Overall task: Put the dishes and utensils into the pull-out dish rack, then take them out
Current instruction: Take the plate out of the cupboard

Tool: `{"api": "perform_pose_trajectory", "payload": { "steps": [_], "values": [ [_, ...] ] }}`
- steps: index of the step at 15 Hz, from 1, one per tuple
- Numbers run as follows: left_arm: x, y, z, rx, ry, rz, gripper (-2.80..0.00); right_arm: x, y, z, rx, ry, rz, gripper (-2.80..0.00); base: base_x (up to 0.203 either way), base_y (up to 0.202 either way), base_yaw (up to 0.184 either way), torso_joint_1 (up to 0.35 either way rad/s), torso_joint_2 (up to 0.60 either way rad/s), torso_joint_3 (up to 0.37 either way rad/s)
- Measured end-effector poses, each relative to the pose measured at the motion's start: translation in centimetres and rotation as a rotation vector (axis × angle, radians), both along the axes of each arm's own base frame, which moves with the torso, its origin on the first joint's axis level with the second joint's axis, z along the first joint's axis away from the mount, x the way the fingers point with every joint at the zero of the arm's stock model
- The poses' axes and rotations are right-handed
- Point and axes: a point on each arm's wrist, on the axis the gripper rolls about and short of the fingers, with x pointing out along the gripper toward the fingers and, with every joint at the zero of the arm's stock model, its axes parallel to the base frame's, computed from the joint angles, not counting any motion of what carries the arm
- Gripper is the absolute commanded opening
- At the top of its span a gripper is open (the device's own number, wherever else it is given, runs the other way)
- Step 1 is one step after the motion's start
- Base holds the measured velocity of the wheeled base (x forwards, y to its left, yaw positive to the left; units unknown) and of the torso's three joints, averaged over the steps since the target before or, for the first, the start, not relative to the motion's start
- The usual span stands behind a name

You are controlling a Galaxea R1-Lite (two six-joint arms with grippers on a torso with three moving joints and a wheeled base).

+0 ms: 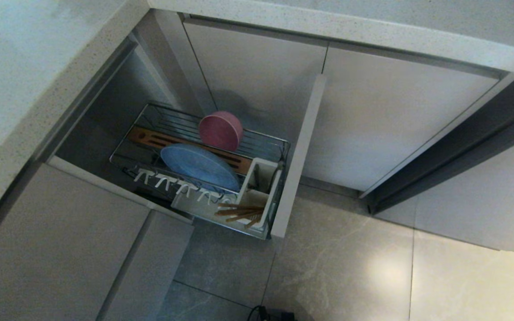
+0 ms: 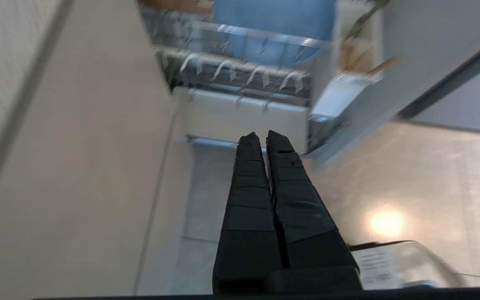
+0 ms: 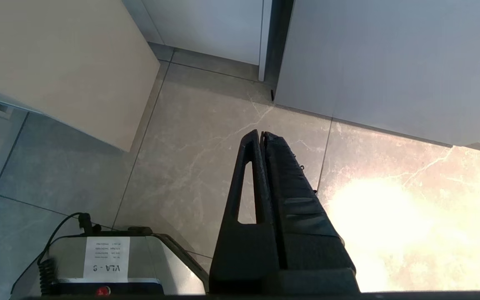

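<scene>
Grey floor tiles [image 1: 341, 267] lie below the pull-out dish rack [image 1: 203, 165], where the pink bowl [image 1: 220, 130], blue plate [image 1: 199, 165] and chopsticks [image 1: 239, 213] are held. The left gripper [image 2: 263, 135] is clenched empty, pointed toward the rack; the right gripper [image 3: 261, 134] is clenched, aimed floorward.

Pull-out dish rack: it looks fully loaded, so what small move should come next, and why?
Probably open the left gripper and reach toward the chopsticks. The pull-out dish rack already holds them, the pink bowl and the blue plate; both grippers are shut and empty, the right gripper over the floor.
</scene>
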Motion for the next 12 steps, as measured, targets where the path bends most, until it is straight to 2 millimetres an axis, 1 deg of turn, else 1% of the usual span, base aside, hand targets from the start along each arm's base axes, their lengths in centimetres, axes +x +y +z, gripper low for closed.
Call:
{"api": "perform_pose_trajectory", "payload": {
  "steps": [1, 2, 3, 5, 8, 12],
  "values": [
    [0.5, 0.0, -1.0, 0.006, 0.009, 0.016, -2.80, 0.0, 0.0, 0.0, 0.000, 0.000, 0.000, -2.80, 0.000, 0.000, 0.000, 0.000, 0.00, 0.000],
    [0.8, 0.1, -1.5, 0.005, -0.006, 0.031, -2.80, 0.0, 0.0, 0.0, 0.000, 0.000, 0.000, -2.80, 0.000, 0.000, 0.000, 0.000, 0.00, 0.000],
    [0.8, 0.1, -1.4, -0.002, -0.039, 0.045, -2.80, 0.0, 0.0, 0.0, 0.000, 0.000, 0.000, -2.80, 0.000, 0.000, 0.000, 0.000, 0.00, 0.000],
    [0.9, 0.1, -1.6, -0.009, -0.047, 0.055, -2.80, 0.0, 0.0, 0.0, 0.000, 0.000, 0.000, -2.80, 0.000, 0.000, 0.000, 0.000, 0.00, 0.000],
    [1.0, 0.3, -2.0, -0.003, -0.015, 0.130, -2.80, 0.0, 0.0, 0.0, 0.000, 0.000, 0.000, -2.80, 0.000, 0.000, 0.000, 0.000, 0.00, 0.000],
    [1.0, 0.3, -2.3, -0.020, 0.015, 0.125, -2.80, 0.0, 0.0, 0.0, 0.000, 0.000, 0.000, -2.80, 0.000, 0.000, 0.000, 0.000, 0.00, 0.000]
  ]
}}
